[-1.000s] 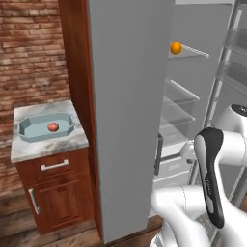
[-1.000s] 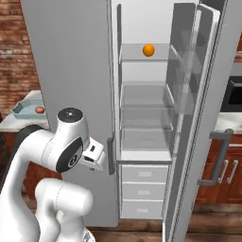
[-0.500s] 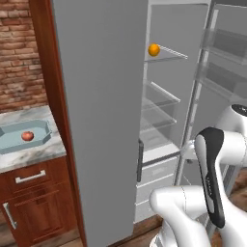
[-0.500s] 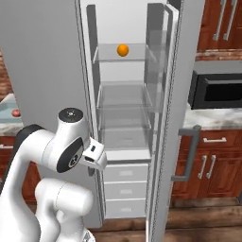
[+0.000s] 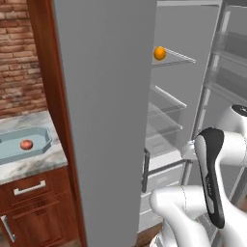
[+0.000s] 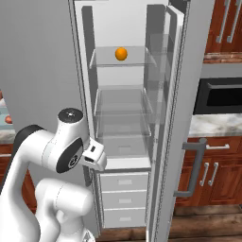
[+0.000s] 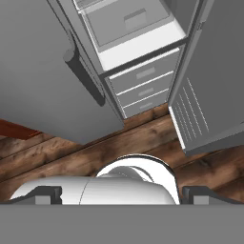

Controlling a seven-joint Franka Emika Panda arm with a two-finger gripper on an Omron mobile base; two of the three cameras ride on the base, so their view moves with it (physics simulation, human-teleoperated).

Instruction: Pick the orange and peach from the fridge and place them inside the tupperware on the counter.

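The light is even and soft, with no strong shadows and no glare. The rendered pictures are sharp everywhere, with no blur and no distortion at the edges.

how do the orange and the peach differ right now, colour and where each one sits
Colour: the orange is evenly bright orange, while the peach is reddish-pink.
Place: the orange rests on an upper glass shelf inside the open fridge; the peach already lies in the tupperware on the counter.
Height: the orange sits well above the peach.
Both are small round fruits of similar size.
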